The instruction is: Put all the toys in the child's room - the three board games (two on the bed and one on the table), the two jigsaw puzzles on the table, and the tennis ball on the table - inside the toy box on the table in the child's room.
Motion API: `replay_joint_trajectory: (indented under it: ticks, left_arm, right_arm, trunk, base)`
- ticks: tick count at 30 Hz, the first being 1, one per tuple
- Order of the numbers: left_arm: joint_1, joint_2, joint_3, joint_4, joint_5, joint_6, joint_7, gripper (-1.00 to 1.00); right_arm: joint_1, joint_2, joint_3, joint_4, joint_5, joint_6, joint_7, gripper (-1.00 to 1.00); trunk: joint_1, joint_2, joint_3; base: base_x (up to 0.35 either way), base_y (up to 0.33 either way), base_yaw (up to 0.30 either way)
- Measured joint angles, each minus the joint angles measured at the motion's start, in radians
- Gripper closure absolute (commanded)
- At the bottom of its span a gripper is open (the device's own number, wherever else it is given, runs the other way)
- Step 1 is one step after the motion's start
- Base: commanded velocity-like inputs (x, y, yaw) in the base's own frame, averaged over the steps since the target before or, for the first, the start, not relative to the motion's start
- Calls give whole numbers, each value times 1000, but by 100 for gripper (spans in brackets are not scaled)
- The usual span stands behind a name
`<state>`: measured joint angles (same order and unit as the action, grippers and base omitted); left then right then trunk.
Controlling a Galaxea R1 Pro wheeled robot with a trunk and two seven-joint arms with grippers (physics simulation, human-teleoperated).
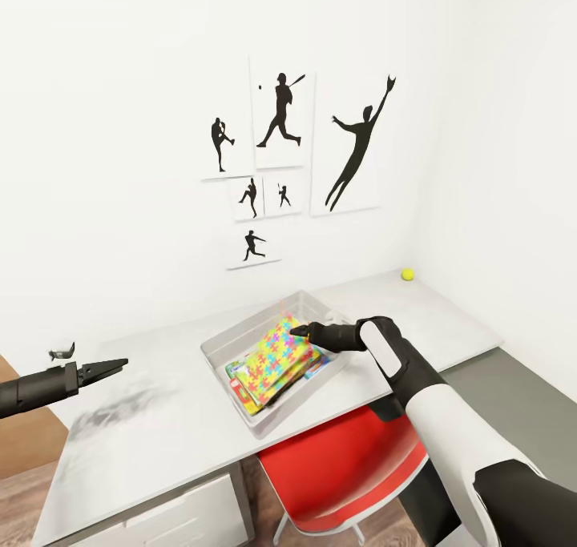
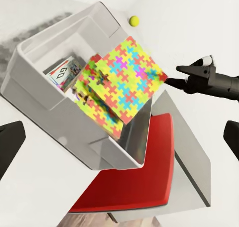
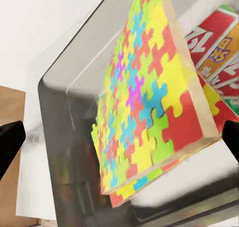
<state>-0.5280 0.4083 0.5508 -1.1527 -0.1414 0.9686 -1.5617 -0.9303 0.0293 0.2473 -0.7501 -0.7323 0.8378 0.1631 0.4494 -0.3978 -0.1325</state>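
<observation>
Nearest the head camera, right arm: white forearm and black wrist reaching forward over the desk's front edge, above a red chair (image 1: 344,467). Right gripper (image 1: 303,331) at the toy box's (image 1: 232,335) right-hand rim, tips right at the raised edge of a jigsaw puzzle (image 1: 276,356); whether closed on it or merely touching, impossible to tell. Puzzle tilted, high edge toward the gripper, low edge down in the bin, long axis running roughly front-left to back-right along the box. Second puzzle of the same bright pieces just under it, visible from the left wrist (image 2: 99,112). Beneath and beside both, printed board games (image 3: 219,48) with black, white and purple lettering, lying flat in the bin.

Left gripper (image 1: 112,365) hovering well off to the left over the desk's left end, fingers (image 1: 100,368) spread wide open, holding nothing, arm level and aimed toward the box.

Tennis ball (image 1: 407,274) near the desk's back right corner, well apart from the box. Desk (image 1: 160,419) pale grey, smudged dark toward its left end, white drawer front below the front edge. White wall behind, hung with black baseball-player silhouettes (image 1: 280,118). Wood plank floor under the chair.
</observation>
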Motion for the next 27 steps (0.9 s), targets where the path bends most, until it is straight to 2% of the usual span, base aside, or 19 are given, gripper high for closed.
replay_joint_trajectory:
  ticks: [13,21,23,26,27]
  left_arm:
    - [0,0,1,0,0,0,0,-100]
    - [0,0,1,0,0,0,0,-100]
    - [0,0,1,0,0,0,0,-100]
    - [0,1,2,0,0,0,0,-100]
    - [0,1,2,0,0,0,0,-100]
  right_arm:
    - [0,-2,2,-7,-1,0,1,-100]
    - [1,-15,-4,-15,-4,1,6,-100]
    - [10,-20,-8,-43,-9,1,29,-100]
    - [32,-40,-17,-141,-9,2,118,-100]
    - [42,-55,-19,-189,-10,2,166,-100]
  trunk:
    - [0,0,0]
    - [0,0,0]
    - [0,0,2]
    - [0,0,5]
    - [0,0,7]
  base:
    - [0,0,0]
    - [-7,0,-10]
    - [-62,0,-104]
    - [-36,0,-131]
    - [-12,0,-143]
